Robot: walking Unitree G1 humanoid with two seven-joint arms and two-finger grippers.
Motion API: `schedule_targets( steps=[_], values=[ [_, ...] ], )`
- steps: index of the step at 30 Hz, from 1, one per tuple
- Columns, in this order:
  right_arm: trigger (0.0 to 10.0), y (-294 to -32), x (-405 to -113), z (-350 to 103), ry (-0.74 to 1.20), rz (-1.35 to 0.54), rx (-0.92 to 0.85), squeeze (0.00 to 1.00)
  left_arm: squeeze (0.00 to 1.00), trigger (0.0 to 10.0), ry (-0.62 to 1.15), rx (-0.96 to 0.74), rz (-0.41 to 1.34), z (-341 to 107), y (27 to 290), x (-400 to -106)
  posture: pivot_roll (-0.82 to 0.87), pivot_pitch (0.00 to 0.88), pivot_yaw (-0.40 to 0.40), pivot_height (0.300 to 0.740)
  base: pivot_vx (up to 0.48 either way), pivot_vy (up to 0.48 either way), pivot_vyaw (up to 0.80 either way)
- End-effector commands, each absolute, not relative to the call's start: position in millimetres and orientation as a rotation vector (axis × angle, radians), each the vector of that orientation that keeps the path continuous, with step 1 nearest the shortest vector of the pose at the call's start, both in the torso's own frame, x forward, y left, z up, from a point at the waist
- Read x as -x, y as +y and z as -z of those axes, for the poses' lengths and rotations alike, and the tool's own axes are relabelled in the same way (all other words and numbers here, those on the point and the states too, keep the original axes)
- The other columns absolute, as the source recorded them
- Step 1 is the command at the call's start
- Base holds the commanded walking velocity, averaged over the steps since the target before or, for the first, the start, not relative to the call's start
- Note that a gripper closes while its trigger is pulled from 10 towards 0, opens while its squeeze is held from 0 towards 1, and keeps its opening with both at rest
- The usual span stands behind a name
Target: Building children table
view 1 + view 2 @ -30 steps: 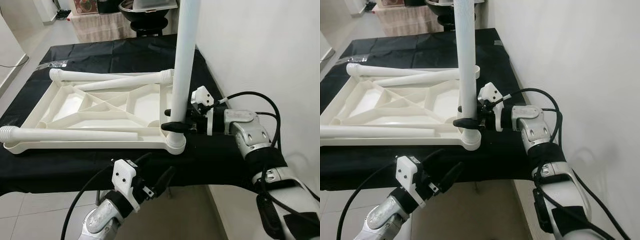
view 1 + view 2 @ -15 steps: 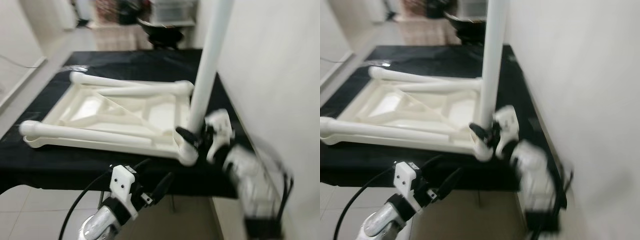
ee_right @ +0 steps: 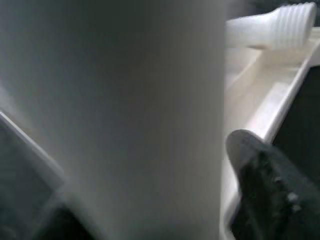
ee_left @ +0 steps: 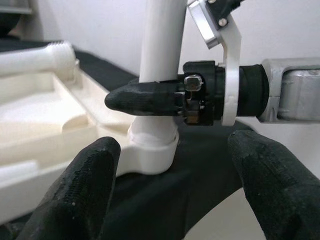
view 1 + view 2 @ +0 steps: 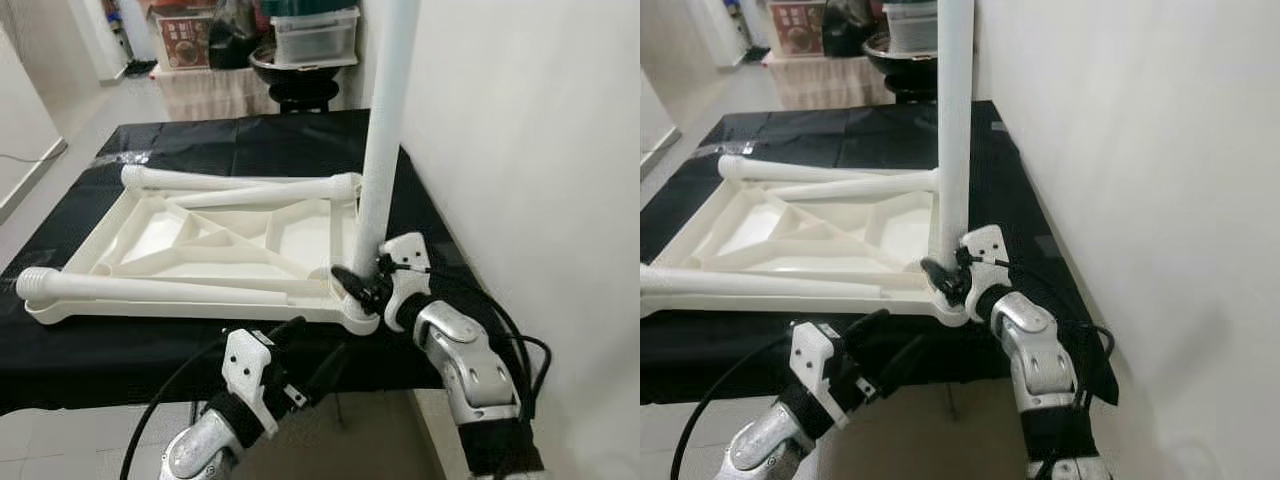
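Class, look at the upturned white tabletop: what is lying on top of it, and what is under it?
Three loose legs lie on the tabletop; a fourth leg stands upright at its corner. Black cloth shows beneath; whatever supports the cloth is covered.

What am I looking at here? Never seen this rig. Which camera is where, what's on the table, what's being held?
It is a humanoid robot with two silver arms, each ending in two long black fingers. The two wide pictures come from a stereo camera on its head, looking down. The close-ups come from cameras on each wrist.

On the black-covered table lies a white plastic children's tabletop, upside down with its ribbed underside showing. Three loose white tube legs with threaded ends lie on it.

A fourth white leg stands upright in the near corner socket. The right gripper is closed around it just above the socket; the left wrist view shows this, and the right wrist view is a blur of the tube.

The left gripper hangs open just in front of the table's near edge, above the height of its top, holding nothing.
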State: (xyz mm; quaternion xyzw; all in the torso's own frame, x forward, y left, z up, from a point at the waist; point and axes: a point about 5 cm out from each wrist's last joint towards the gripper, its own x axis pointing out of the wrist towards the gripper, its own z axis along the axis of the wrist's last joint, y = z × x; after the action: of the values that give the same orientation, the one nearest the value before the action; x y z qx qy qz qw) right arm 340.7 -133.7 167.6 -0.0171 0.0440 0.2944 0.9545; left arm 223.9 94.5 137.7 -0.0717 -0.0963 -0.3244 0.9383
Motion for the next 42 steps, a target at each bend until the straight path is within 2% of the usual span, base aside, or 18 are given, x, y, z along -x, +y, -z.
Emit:
schedule_targets(
  steps=[1,2,3,4,9,15,17,29,34,36,37,38,39,42],
  values=[
    [10.0,-133,-346,-188,0.008,-0.687,0.044,0.62,0.00,10.0,-0.180,0.144,0.660,-134,95,-223,0.07,0.142,0.022,0.740,0.000,0.000,0.00],
    [10.0,-135,-349,-193,-0.003,-0.727,0.059,0.39,0.00,10.0,-0.181,0.145,0.662,-134,95,-223,0.07,0.143,0.021,0.740,0.000,0.000,0.00],
    [10.0,-135,-349,-193,-0.003,-0.727,0.059,0.39,0.00,10.0,-0.181,0.145,0.662,-134,95,-223,0.07,0.143,0.021,0.740,0.000,0.000,0.00],
    [10.0,-137,-350,-197,-0.013,-0.788,0.096,0.00,0.00,10.0,-0.182,0.146,0.663,-135,94,-223,0.08,0.145,0.019,0.740,0.000,0.000,0.00],
    [10.0,-145,-352,-206,-0.027,-1.009,0.215,0.00,0.00,10.0,-0.183,0.147,0.663,-135,93,-222,0.09,0.145,0.019,0.740,0.000,0.000,0.00],
    [10.0,-150,-360,-212,-0.015,-1.079,0.227,0.00,0.00,10.0,-0.183,0.146,0.662,-135,92,-221,0.09,0.147,0.023,0.740,0.000,0.000,0.00],
    [0.1,-154,-364,-215,-0.015,-1.085,0.215,0.00,0.00,10.0,-0.182,0.146,0.663,-135,92,-221,0.09,0.148,0.022,0.740,0.000,0.000,0.00],
    [0.0,-167,-366,-221,-0.055,-1.072,0.200,0.00,0.00,10.0,-0.182,0.149,0.663,-135,91,-221,0.07,0.149,0.017,0.740,0.000,0.000,0.00],
    [0.0,-180,-358,-205,-0.047,-0.777,0.183,0.00,0.00,10.0,-0.183,0.150,0.661,-136,93,-222,0.05,0.159,0.016,0.740,0.000,0.000,0.00],
    [0.0,-181,-357,-202,-0.037,-0.742,0.175,0.00,0.00,10.0,-0.183,0.150,0.661,-136,93,-222,0.05,0.159,0.016,0.740,0.000,0.000,0.00],
    [0.0,-179,-356,-194,-0.016,-0.612,0.161,0.00,0.00,10.0,-0.183,0.149,0.661,-136,94,-222,0.05,0.161,0.016,0.740,0.000,0.000,0.00],
    [0.0,-179,-356,-194,-0.016,-0.612,0.161,0.00,0.00,10.0,-0.183,0.149,0.661,-136,94,-222,0.05,0.161,0.016,0.740,0.000,0.000,0.00],
    [0.0,-181,-338,-166,0.083,-0.090,0.195,0.00,0.00,10.0,-0.184,0.147,0.659,-136,97,-223,0.03,0.169,0.030,0.740,0.000,0.000,0.00],
    [0.0,-168,-332,-162,0.072,-0.073,0.224,0.00,0.00,10.0,-0.183,0.147,0.659,-136,98,-224,0.03,0.167,0.044,0.740,0.000,0.000,0.00]
  ],
)
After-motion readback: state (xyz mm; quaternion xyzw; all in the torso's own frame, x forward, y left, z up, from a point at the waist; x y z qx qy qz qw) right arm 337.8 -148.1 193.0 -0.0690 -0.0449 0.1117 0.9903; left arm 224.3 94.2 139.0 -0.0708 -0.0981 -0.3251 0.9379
